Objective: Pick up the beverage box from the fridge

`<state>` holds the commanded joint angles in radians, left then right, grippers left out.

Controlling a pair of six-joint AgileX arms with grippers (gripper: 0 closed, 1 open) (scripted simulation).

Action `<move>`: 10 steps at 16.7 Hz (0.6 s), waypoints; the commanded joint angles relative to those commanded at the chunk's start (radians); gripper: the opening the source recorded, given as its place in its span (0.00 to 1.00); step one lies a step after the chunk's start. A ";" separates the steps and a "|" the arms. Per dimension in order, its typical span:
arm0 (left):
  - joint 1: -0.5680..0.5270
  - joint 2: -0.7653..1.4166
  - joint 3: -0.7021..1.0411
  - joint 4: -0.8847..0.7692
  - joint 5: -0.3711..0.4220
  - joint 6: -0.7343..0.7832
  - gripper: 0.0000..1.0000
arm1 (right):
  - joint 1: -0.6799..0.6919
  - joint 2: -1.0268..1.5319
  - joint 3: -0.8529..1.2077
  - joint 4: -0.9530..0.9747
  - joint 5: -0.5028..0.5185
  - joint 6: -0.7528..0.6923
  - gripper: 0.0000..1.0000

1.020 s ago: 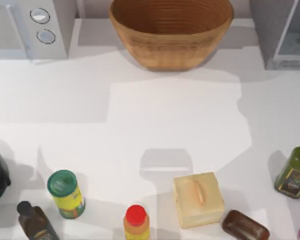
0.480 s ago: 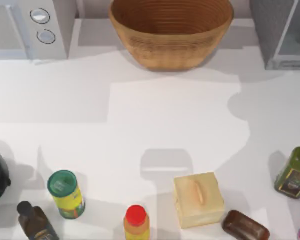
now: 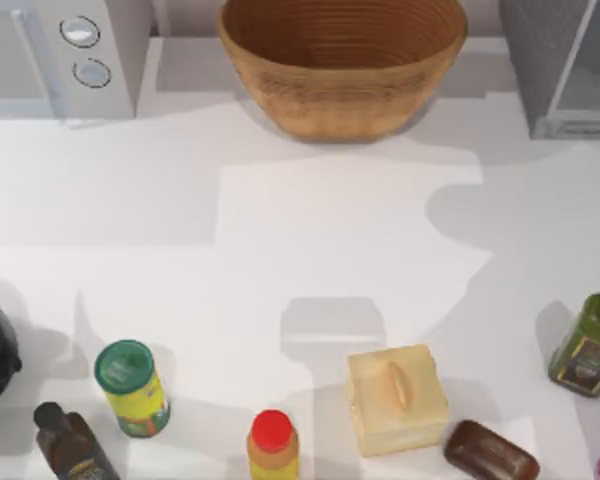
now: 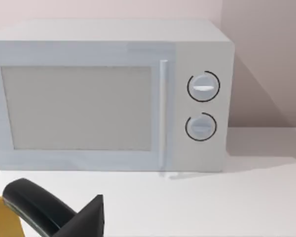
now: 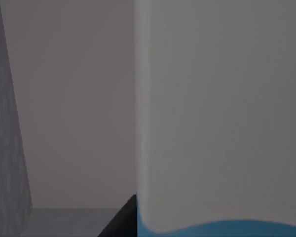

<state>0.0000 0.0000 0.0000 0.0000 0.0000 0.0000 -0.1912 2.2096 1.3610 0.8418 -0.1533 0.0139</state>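
1. The fridge [image 3: 565, 65] stands at the far right corner of the counter [image 3: 310, 250], just right of the wicker bowl [image 3: 342, 60], its pale glassy door panel facing the near side.
2. In the right wrist view, the beverage box [image 5: 222, 113] is very close to the camera: a broad white face with a sky-blue edge at its lower border, set against grey inner walls of the fridge.
3. A dark sliver, probably part of the right arm's jaws, sits beside the box's lower corner; whether those jaws are wide, narrow or clamped on the box cannot be told.
4. The left gripper [image 4: 49, 215] shows as black finger parts with a yellow piece, low in front of the white microwave [image 3: 60, 55], which sits left of the wicker bowl; whether its jaws are wide or narrow cannot be told.
5. On the near side of the counter from the bowl stand a green-capped can [image 3: 132, 388], a red-capped bottle [image 3: 273, 445], a pale yellow block [image 3: 395, 398], a brown bar [image 3: 491, 452] and an olive bottle [image 3: 588, 345].
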 joint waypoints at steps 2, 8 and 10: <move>0.000 0.000 0.000 0.000 0.000 0.000 1.00 | -0.001 -0.009 -0.016 0.006 -0.002 -0.001 0.00; 0.000 0.000 0.000 0.000 0.000 0.000 1.00 | -0.023 -0.152 -0.254 0.097 -0.026 -0.004 0.00; 0.000 0.000 0.000 0.000 0.000 0.000 1.00 | -0.032 -0.211 -0.357 0.136 -0.035 -0.002 0.00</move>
<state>0.0000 0.0000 0.0000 0.0000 0.0000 0.0000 -0.2232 1.9991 1.0038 0.9777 -0.1885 0.0122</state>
